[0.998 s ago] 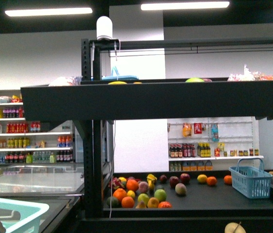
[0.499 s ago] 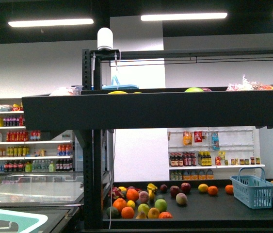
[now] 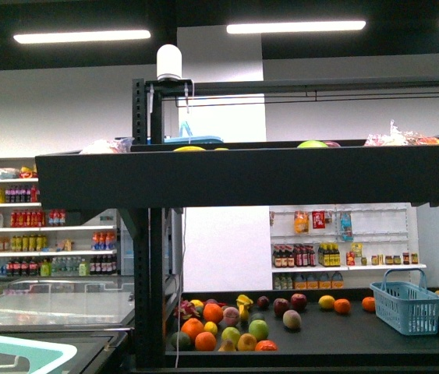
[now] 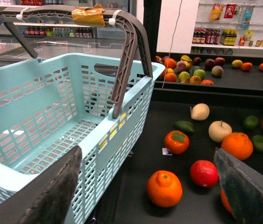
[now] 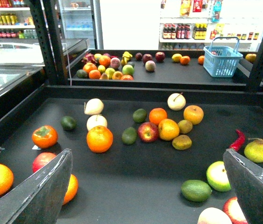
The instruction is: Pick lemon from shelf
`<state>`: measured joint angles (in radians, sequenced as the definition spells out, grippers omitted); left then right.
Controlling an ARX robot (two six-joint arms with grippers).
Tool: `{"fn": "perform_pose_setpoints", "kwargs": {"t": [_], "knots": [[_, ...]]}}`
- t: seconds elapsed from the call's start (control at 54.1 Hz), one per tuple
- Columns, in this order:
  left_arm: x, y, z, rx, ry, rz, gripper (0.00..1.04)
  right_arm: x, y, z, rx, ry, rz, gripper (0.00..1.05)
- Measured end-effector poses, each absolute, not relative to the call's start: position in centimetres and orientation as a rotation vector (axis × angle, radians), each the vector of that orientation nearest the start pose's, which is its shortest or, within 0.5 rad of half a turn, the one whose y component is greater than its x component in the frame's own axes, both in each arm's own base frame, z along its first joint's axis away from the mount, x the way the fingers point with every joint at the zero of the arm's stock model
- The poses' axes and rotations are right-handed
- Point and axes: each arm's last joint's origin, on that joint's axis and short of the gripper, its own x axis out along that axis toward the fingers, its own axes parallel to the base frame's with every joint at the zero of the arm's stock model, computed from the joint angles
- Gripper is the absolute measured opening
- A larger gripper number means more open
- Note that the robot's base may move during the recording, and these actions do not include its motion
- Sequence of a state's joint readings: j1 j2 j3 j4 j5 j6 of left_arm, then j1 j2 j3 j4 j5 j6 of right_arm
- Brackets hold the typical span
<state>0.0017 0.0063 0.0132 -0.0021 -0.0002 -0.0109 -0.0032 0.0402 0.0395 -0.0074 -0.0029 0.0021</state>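
Note:
The shelf (image 3: 242, 178) is a black rack with perforated posts and dark tray tiers; neither gripper shows in the front view. A small yellow fruit (image 3: 326, 301) that may be the lemon lies on the far tray, also seen as a yellow fruit (image 5: 176, 57) in the right wrist view; I cannot tell for sure. My right gripper (image 5: 146, 152) hangs open over the near tray (image 5: 145, 93), above bare mat between oranges and green fruit. My left gripper (image 4: 146, 150) is open, over an orange (image 4: 164, 188) beside the pale blue basket (image 4: 52, 107).
The near tray holds oranges, apples, pears, avocados and a red chilli (image 5: 237, 140). A small blue basket (image 5: 222, 58) stands on the far tray by a fruit pile (image 3: 227, 319). White shelves of bottles (image 3: 40, 226) and glass-topped freezers (image 3: 47, 300) stand at left.
From one second ago to half a second ago the front view rose: the rack, fruit and pale basket slid down the picture. Nothing has moved since.

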Motion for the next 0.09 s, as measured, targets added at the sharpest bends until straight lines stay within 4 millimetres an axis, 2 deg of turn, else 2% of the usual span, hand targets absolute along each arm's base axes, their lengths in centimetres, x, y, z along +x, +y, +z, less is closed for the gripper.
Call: {"fn": "perform_pose_setpoints", "kwargs": {"t": [0.037,0.092], "knots": [[9.73,0.02,16.73,-0.009,-0.005,0.002,0.99,9.80,-0.02,17.31,0.002,0.008,0.000,0.97],[9.73,0.02,16.73,-0.009,-0.005,0.002,0.96,9.80,-0.02,17.31,0.003,0.008,0.000,0.97]]}}
